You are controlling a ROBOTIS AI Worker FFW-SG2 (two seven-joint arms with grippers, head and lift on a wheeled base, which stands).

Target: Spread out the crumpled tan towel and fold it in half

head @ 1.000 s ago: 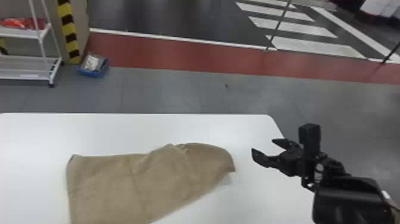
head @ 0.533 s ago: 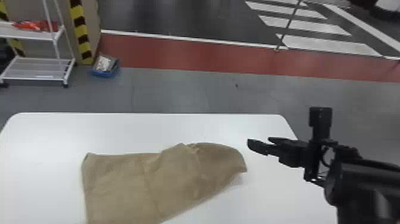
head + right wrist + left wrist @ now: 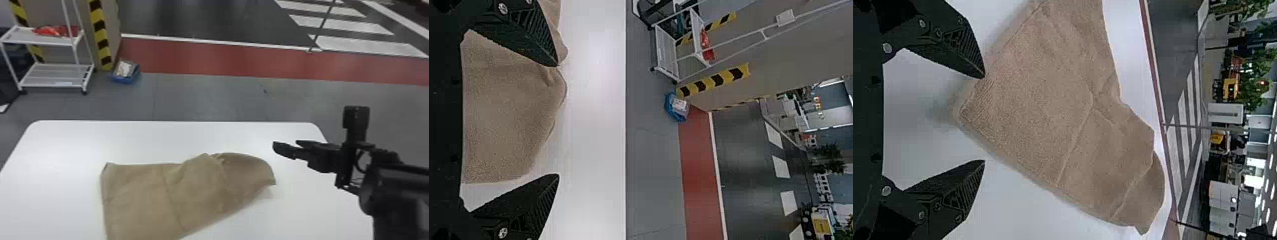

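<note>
Left claw has 2 fingers apart; tan towel lies creased.

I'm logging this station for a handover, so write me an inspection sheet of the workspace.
Surface: white tabletop, rounded far corners
Job's things: tan cloth towel lying on it, creased, rumpled toward the robot's right
Clutter: blue tray with pale contents, on the floor beyond
Grippers: black left gripper and black right gripper, both open, holding nothing
Cables: thin black loop at the right wrist, possibly a cable
Surroundings: white wheeled rack, yellow-and-black striped post, red floor band
</note>
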